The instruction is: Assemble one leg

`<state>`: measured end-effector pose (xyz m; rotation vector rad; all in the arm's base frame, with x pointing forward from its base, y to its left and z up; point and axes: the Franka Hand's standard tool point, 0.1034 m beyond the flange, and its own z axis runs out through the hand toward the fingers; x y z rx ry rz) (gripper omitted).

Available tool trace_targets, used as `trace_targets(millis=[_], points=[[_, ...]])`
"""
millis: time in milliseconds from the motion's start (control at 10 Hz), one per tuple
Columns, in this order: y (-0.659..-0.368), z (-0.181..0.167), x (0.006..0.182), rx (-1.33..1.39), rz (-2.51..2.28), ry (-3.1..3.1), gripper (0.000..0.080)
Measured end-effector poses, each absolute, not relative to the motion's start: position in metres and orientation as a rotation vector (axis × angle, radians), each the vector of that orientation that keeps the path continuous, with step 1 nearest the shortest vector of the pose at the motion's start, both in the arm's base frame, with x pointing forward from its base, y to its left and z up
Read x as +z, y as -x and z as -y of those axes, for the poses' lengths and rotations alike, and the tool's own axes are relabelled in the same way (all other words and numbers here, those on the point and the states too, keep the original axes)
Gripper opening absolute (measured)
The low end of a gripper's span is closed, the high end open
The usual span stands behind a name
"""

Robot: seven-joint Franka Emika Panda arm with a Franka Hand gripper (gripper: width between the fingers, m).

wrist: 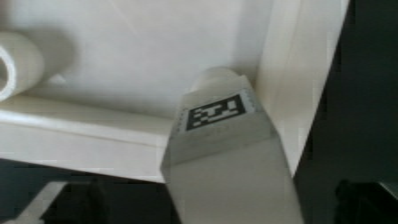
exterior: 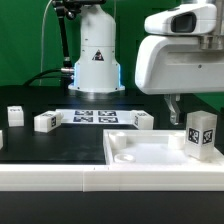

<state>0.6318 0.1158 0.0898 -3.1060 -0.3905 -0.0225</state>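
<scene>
One leg (exterior: pixel 201 134), a small white block with a square tag, stands upright at the right front corner of the large white plate (exterior: pixel 150 152). My gripper (exterior: pixel 196 112) hangs right over its top. In the wrist view the same leg (wrist: pixel 217 115) runs up between my gripper (wrist: pixel 210 205) jaws, with dark gaps on both sides, so the jaws look open and not touching it. Its far end sits inside the plate's corner (wrist: pixel 107 120). Three more legs lie on the black table: two at the exterior view's left (exterior: pixel 15 115) (exterior: pixel 44 121) and one behind the plate (exterior: pixel 140 120).
The marker board (exterior: pixel 95 116) lies at the back centre in front of the robot base (exterior: pixel 97 60). A round recess (wrist: pixel 18 60) in the plate shows in the wrist view. A white ledge (exterior: pixel 60 180) runs along the front.
</scene>
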Motion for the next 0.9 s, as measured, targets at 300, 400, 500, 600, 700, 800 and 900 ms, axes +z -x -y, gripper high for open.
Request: trace_targets(millis=[300, 400, 500, 600, 700, 800, 900], points=[[-0.6319, -0.115, 0.0898, -0.023, 0.485, 3.093, 0.0649], [-0.6319, -0.1149, 0.0898, -0.023, 0.485, 3.093, 0.0649], [-0.6319, -0.1149, 0.0898, -0.023, 0.485, 3.093, 0.0649], [-0.6319, -0.1149, 0.0898, -0.023, 0.485, 3.093, 0.0649], [-0.6319, -0.115, 0.0898, -0.023, 0.454, 3.097, 0.0649], [-0.6319, -0.1149, 0.0898, -0.023, 0.455, 3.097, 0.0649], [-0.6319, -0.1151, 0.0898, -0.023, 0.448, 3.098, 0.0649]])
